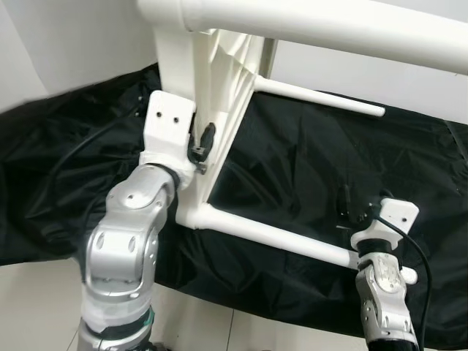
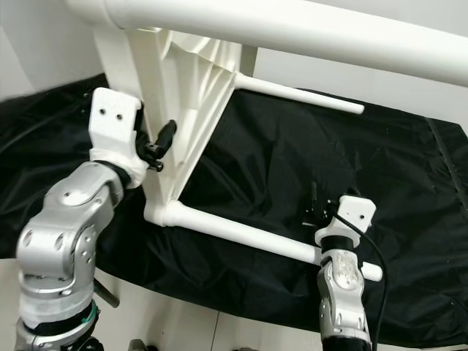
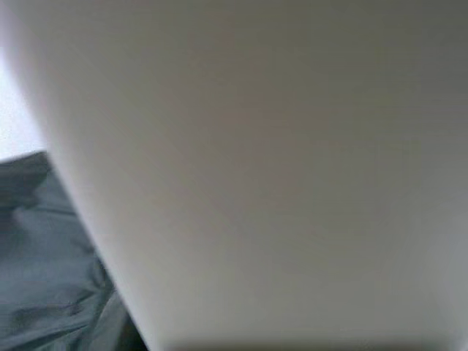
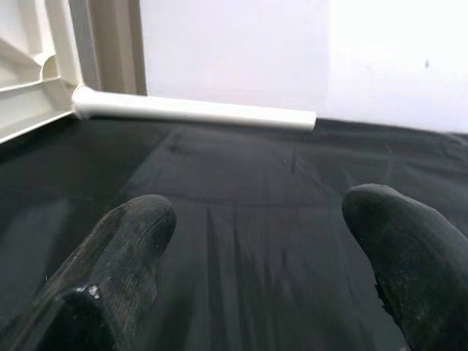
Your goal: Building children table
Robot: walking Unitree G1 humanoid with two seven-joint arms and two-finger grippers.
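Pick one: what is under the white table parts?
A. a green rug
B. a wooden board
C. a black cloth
C: the white table and its legs lie over a black cloth spread out on a table top.

Silver jointed arms, white wrist mounts; the left mount (image 1: pixel 170 117) has two screw holes, black cable on the right arm (image 1: pixel 386 292)
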